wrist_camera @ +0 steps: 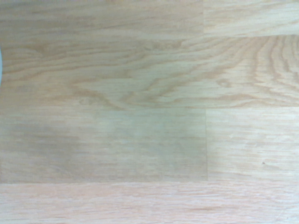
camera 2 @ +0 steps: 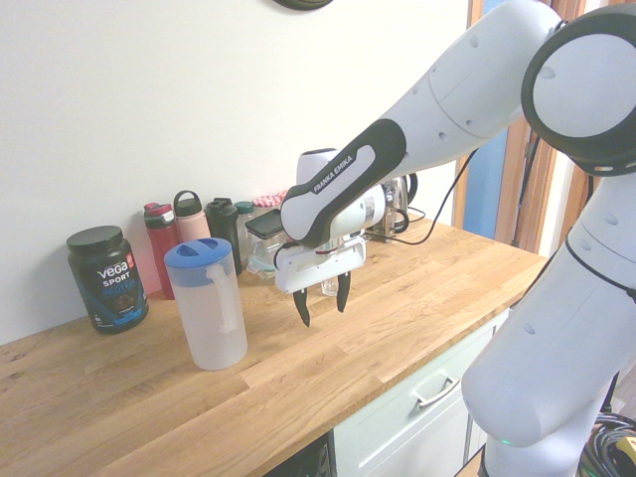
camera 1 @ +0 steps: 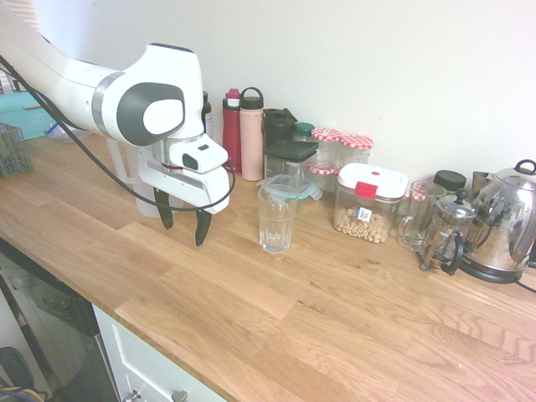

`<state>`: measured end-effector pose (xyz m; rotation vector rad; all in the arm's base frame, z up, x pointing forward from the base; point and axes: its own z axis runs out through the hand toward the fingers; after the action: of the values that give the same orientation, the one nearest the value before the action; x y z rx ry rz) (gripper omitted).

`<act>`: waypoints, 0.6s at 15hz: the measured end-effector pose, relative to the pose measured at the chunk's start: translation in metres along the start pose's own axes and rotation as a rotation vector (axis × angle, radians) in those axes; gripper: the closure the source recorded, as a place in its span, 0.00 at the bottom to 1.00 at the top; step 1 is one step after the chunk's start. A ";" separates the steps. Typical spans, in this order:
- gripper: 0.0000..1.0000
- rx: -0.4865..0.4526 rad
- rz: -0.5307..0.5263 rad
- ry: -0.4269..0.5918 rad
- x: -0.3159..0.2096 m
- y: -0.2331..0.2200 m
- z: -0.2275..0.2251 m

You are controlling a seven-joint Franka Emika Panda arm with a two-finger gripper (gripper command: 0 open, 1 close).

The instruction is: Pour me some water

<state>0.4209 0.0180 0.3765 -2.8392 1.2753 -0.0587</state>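
A frosted plastic jug [camera 2: 207,308] with a blue lid stands upright on the wooden counter [camera 2: 298,388]. In the first exterior view the arm covers most of the jug [camera 1: 142,193]. An empty-looking clear glass [camera 1: 276,219] stands upright further along the counter. My gripper [camera 1: 182,233] [camera 2: 323,314] hangs open just above the wood between jug and glass, touching neither and holding nothing. The water is hidden; I see no level line in the jug. The wrist view shows only bare counter [wrist_camera: 149,112].
Along the wall stand a red bottle [camera 1: 232,130], a pink bottle [camera 1: 251,134], several jars, a cereal box [camera 1: 368,203], a glass mug [camera 1: 416,215], a French press [camera 1: 445,233] and a steel kettle [camera 1: 504,224]. A black tub [camera 2: 107,278] stands beyond the jug.
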 end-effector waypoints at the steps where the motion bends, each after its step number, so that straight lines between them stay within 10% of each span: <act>1: 0.00 0.000 0.000 -0.001 0.000 0.000 0.000; 9: 0.00 0.019 0.027 0.093 -0.083 0.004 -0.089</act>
<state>0.3588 0.0769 0.4636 -2.8337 1.3216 -0.2041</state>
